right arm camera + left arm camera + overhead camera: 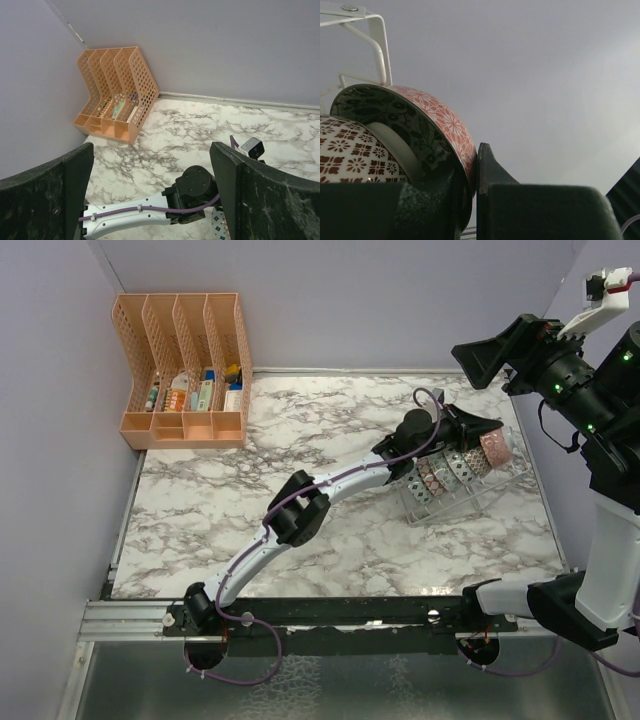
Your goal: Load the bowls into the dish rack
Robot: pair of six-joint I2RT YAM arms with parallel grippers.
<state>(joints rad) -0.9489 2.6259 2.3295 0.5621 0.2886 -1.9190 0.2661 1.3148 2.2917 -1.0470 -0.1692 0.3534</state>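
Bowls (445,472) standing on edge in the dish rack (425,510), over on the right side of the table (300,440). Packed too close together to count from above.

At the far end of the row: the pink bowl (496,448), held by the left gripper (478,430). Close up, fingers pinching the rim, one finger (425,200) inside on the green leafy part, the other finger (492,172) outside on the pink flowers. Just beside it, a brown-and-white bowl (345,150), touching or only very near, hard to tell which. Behind both, a pale wire bar (380,45), likely part of the rack.

Right gripper (490,355) high up on the right, fingers spread wide apart, holding nothing, well away from the rack.

Looks like the setting-down part for the pink bowl, with the task near its end. To do it well:

Lower slowly, right down into the slot. No dropping.

Keep the bowl standing up, not pushing hard on the brown-and-white one.

Feel for a steady rest on the rack before letting go.

Open the fingers only a little at first. Watch for tipping or rolling. Pinch again if needed.

Then open wider and pull back gently along the line of the rim, to avoid hooking it with the inside finger.

Move softly near the rack. Looks light, so likely easy to shove or tip with a bump.

Leave the right arm up high, out of the way.
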